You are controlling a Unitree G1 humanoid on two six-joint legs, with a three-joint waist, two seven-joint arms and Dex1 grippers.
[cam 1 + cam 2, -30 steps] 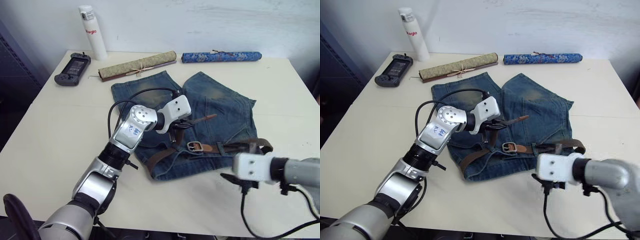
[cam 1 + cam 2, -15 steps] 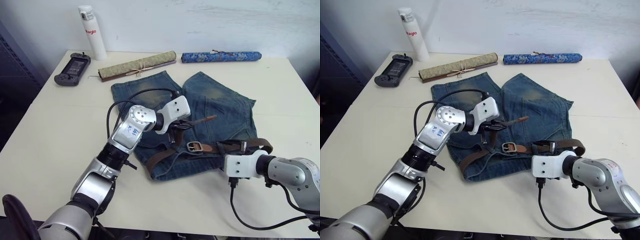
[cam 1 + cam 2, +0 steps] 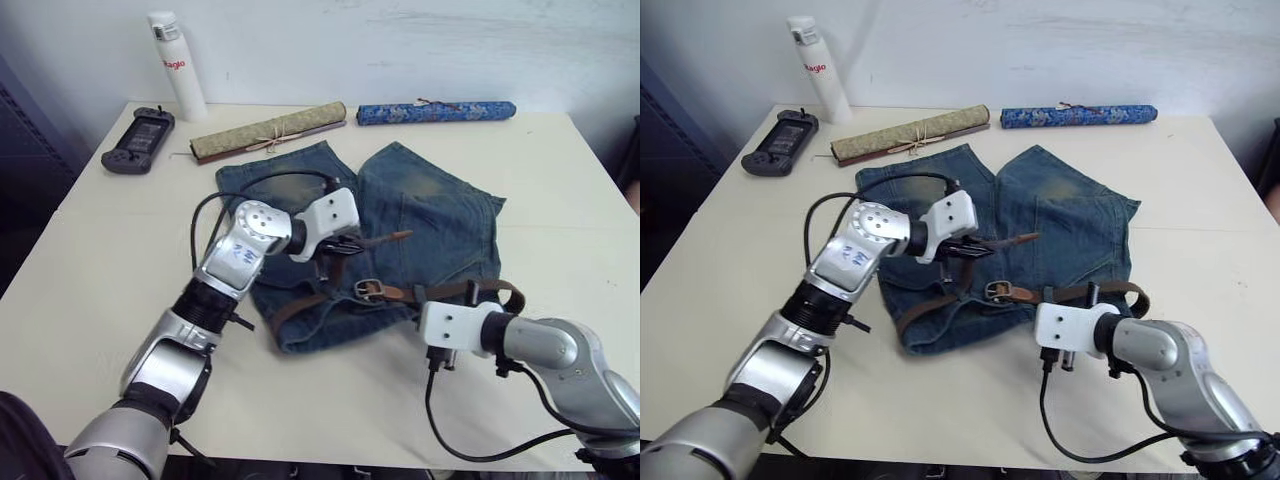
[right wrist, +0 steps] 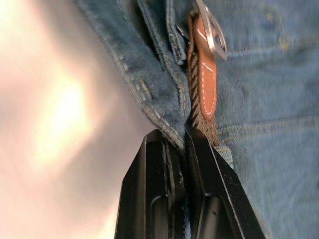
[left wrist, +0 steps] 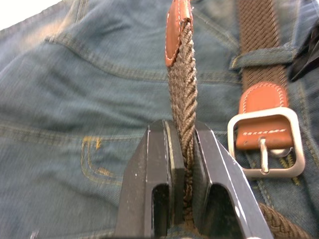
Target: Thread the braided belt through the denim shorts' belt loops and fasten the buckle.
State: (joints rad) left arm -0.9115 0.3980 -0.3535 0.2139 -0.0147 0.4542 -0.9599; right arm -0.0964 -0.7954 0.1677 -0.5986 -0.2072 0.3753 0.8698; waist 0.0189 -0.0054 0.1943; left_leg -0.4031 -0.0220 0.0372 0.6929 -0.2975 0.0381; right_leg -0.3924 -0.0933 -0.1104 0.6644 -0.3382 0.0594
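Braided belt (image 5: 182, 84) sits clamped in the left end effector (image 5: 182, 149); the right end effector (image 4: 183, 144) pinches the denim shorts (image 4: 149, 84).

Braided belt (image 3: 300, 301) partly hidden under denim shorts (image 3: 440, 215) waistband.

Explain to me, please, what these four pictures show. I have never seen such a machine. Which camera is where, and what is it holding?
It is a humanoid robot with two arms, each ending in two black fingers. Two pictures come from head cameras looking down on a table; two come from cameras on the wrists. On the table lie denim shorts, two rolls, a white bottle and a handheld device. The left gripper pinches the braided belt near its tip, above the shorts; the buckle lies beside it. The right gripper is shut on the shorts' waistband edge.
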